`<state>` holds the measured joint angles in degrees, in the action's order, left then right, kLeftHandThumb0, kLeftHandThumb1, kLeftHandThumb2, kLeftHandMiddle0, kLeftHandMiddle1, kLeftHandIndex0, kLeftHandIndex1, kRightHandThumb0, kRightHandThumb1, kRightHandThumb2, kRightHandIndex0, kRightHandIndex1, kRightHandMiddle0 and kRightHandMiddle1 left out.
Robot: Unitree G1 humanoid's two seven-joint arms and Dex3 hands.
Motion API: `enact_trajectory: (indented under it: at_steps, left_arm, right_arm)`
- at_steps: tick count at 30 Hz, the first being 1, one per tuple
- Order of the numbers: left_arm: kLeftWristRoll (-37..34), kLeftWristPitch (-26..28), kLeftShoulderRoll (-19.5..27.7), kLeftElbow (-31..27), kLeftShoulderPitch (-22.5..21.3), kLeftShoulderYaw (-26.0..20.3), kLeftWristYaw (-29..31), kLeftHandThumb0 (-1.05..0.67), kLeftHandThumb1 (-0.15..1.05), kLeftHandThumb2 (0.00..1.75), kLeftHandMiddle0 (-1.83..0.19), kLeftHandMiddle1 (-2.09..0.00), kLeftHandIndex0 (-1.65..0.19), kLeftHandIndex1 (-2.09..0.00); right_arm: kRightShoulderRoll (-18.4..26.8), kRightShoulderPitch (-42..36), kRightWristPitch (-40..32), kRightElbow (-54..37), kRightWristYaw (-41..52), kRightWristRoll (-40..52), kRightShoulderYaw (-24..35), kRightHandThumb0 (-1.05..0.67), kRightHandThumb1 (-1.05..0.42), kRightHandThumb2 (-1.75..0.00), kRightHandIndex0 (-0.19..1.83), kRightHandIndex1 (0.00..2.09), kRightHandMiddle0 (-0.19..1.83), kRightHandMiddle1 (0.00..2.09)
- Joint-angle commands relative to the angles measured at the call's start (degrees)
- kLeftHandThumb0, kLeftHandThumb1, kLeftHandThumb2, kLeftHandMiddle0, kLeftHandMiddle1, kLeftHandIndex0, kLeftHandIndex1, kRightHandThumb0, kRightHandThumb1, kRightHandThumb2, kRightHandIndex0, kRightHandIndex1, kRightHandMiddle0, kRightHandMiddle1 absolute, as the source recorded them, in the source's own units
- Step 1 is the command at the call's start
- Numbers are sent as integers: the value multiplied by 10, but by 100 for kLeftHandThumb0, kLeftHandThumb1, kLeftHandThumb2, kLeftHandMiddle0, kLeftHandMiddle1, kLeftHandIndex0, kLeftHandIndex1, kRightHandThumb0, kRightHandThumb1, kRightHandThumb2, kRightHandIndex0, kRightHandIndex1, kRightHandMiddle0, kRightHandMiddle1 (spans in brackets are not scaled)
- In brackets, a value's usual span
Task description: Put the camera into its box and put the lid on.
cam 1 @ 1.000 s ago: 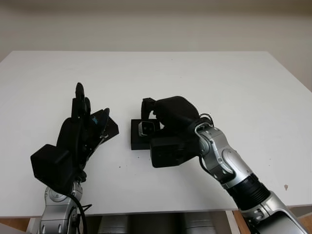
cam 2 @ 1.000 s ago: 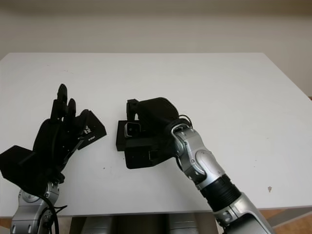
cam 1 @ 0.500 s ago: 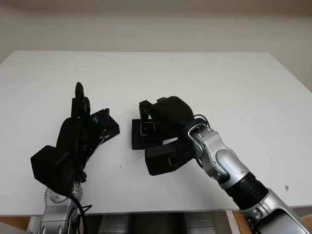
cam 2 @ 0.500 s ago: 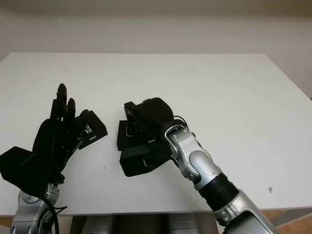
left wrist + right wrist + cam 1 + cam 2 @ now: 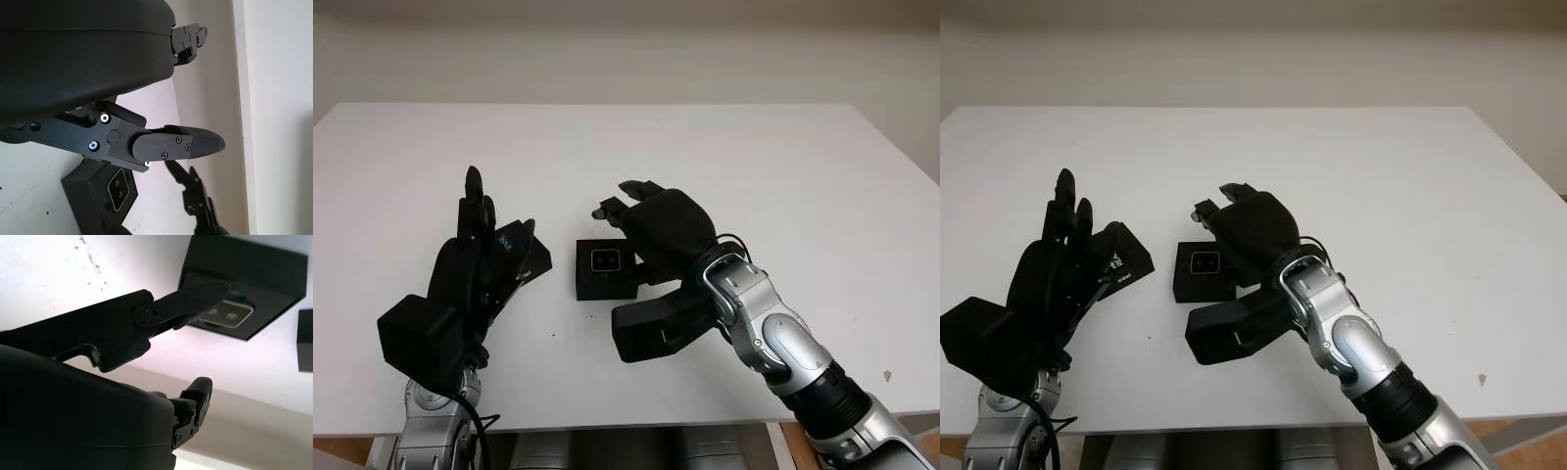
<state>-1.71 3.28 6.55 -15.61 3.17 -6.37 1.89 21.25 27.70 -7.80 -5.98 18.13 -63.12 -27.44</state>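
White table [image 5: 754, 166], pale wall [image 5: 626, 49]

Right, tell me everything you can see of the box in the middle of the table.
The box is small, square and matte black, with no lid on it, sitting flat on the white table. Inside sits the camera, its light-rimmed face pointing up. The right hand, open, hovers just beyond and beside the box without clearly touching it. The lid lies apart, by the left hand.
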Motion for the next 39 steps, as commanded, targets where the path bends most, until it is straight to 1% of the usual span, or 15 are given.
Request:
enact_trajectory:
  at_steps: [1, 6, 9, 10, 12, 13, 17, 19, 21, 22, 26, 29, 32, 35, 39]
  left_arm:
    - [0, 0, -2, -8, -4, 0, -3, -59, 105, 38, 16, -6, 18, -5]
    - [-6, 0, -1, -11, -6, -5, -2, -59, 105, 36, 15, -6, 17, -5]
    - [12, -4, 12, -10, -9, -10, -7, -61, 105, 35, 13, -6, 15, -6]
    - [33, -11, 23, -11, -8, -10, -11, -61, 105, 35, 13, -7, 15, -7]
    - [67, -18, 44, -16, -7, -10, -13, -62, 105, 34, 11, -7, 13, -8]
    - [79, -19, 53, -19, -6, -11, -11, -62, 105, 31, 13, -6, 14, -7]
    - [157, 15, 116, -54, -9, -15, 8, -68, 105, 21, 15, -5, 16, -6]
    - [183, 41, 149, -70, -15, -20, 29, -71, 104, 18, 18, -4, 18, -4]
    - [196, 60, 178, -80, -22, -27, 52, -72, 105, 11, 19, -3, 19, -2]
    - [198, 70, 192, -84, -27, -31, 66, -74, 104, 9, 19, -1, 19, -1]
    - [211, 99, 243, -84, -48, -34, 115, -80, 103, 6, 19, 0, 19, 0]
    - [209, 134, 268, -82, -69, -30, 154, -86, 101, 5, 19, 0, 19, 0]
    - [215, 158, 288, -72, -92, -19, 181, -90, 98, 4, 19, 0, 19, 0]
    - [215, 155, 293, -52, -112, -8, 189, -91, 95, 4, 19, -1, 19, 0]
    - [235, 138, 297, -2, -143, 19, 180, -92, 95, 5, 19, 0, 19, 0]
  right_arm:
    - [2, 0, 6, -20, -2, 17, 18, -73, -98, -5, 13, 9, 13, 43]
    - [1, -3, 55, -19, -38, 137, 86, -69, -99, -6, 17, 9, 20, 32]
    - [-21, -4, 78, 14, -52, 258, 142, -69, -102, -7, 17, 8, 19, 29]
    - [-29, -4, 92, 33, -53, 311, 166, -70, -102, -7, 17, 8, 19, 28]
    - [-34, -2, 112, 63, -53, 378, 193, -70, -103, -7, 16, 7, 16, 25]
    - [-34, 0, 119, 75, -53, 399, 200, -73, -104, -8, 15, 6, 14, 23]
    - [-26, 5, 130, 113, -24, 486, 234, -77, -105, -14, 7, 3, 6, 18]
    - [-26, 5, 112, 114, -15, 516, 249, -79, -105, -18, 4, 2, 4, 15]
    - [-23, 6, 89, 106, -9, 535, 260, -83, -105, -24, 1, 2, 1, 13]
    - [-21, 6, 85, 103, -10, 540, 264, -84, -105, -33, 0, 2, 0, 11]
    - [-29, 6, 91, 106, -26, 560, 279, -82, -105, -52, -2, 2, -4, 7]
    - [-37, 4, 51, 99, -20, 593, 288, -79, -105, -52, -7, 1, -7, 6]
    - [-25, 1, 32, 90, -19, 582, 280, -79, -105, -53, -7, 2, -6, 6]
    - [-19, -1, 34, 89, -17, 578, 279, -80, -105, -54, -7, 3, -5, 6]
    - [-20, 1, 58, 103, -21, 582, 285, -76, -105, -54, -4, 5, -3, 7]
